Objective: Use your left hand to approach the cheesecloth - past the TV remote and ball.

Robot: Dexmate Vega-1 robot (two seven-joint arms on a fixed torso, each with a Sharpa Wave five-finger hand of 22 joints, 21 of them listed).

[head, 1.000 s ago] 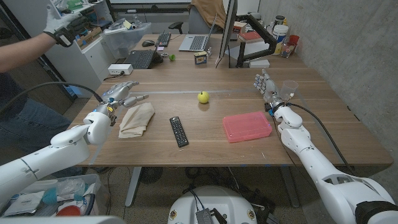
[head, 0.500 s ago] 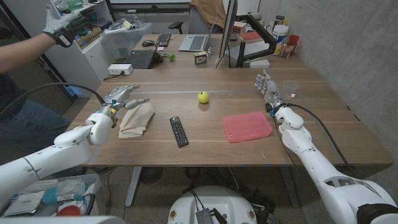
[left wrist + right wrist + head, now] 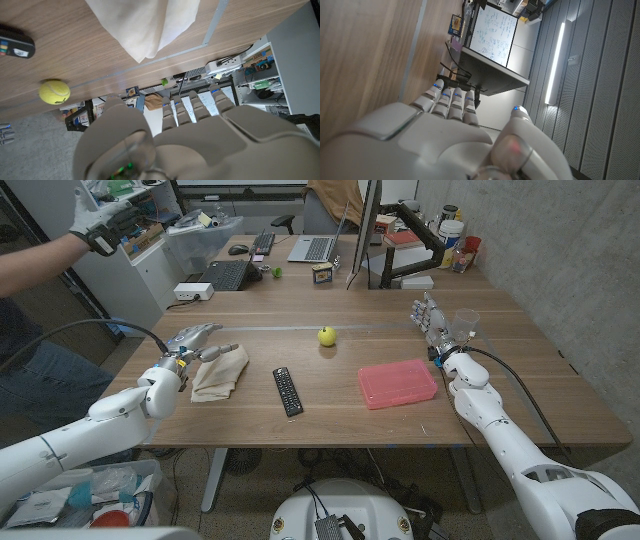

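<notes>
The cream cheesecloth [image 3: 221,371] lies crumpled on the table's left side and also hangs into the left wrist view as the cheesecloth [image 3: 150,25]. My left hand [image 3: 195,340] hovers at its far left corner, fingers apart and holding nothing, one fingertip reaching over the cloth's top edge. The black TV remote [image 3: 288,391] lies to the right of the cloth, with one end of the remote [image 3: 16,46] seen from the wrist. The yellow-green ball [image 3: 327,336] sits behind it at mid-table, the ball [image 3: 54,92] too. My right hand [image 3: 428,316] stands upright at the right, fingers apart, empty.
A pink plastic case [image 3: 397,383] lies right of centre. A clear cup [image 3: 465,321] stands beside my right hand. Laptops, a keyboard and a monitor crowd the far desk. A person's gloved hand [image 3: 97,218] is raised at the upper left.
My left hand has sunk a little, hovering open at the cheesecloth's upper left corner. The right hand, remote and ball have stayed put.
</notes>
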